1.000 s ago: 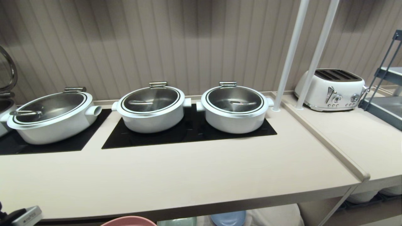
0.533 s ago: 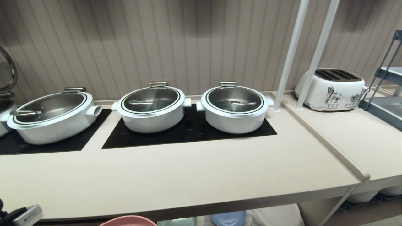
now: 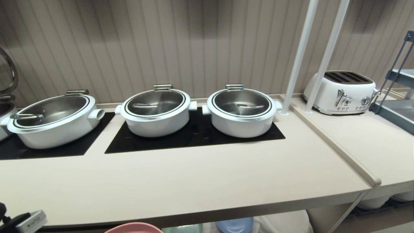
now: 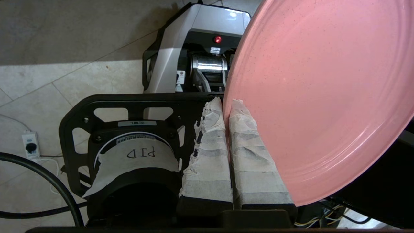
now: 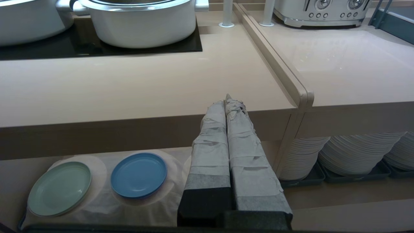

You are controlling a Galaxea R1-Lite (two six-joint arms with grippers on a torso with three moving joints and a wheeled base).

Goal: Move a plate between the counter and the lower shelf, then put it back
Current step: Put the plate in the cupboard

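Left wrist view shows the left gripper (image 4: 229,106) pinched tight on the rim of the pink plate (image 4: 320,97), its two tape-wrapped fingers (image 4: 210,155) pressed together with the plate's edge caught between them. The plate stands tilted, its face spreading away from the fingertips to one side, with the floor (image 4: 64,64) and the robot's base (image 4: 197,48) below it.

From the head camera only a sliver of the plate (image 3: 134,228) peeks up in front of the counter (image 3: 194,181), below its front edge and resting on neither counter nor shelf. A bit of the left arm (image 3: 22,221) shows at the near left corner.

The right gripper (image 5: 228,102) hangs off to the right in front of the counter edge, fingers closed together on nothing. Past it the lower shelf (image 5: 168,194) carries a white cloth with a green plate (image 5: 59,187) and a blue plate (image 5: 139,174) lying side by side, apart from each other. In the next compartment sit stacks of white plates (image 5: 349,152).

Four pots (image 3: 155,111) stand on the black cooktops, and a toaster (image 3: 343,92) sits farther right
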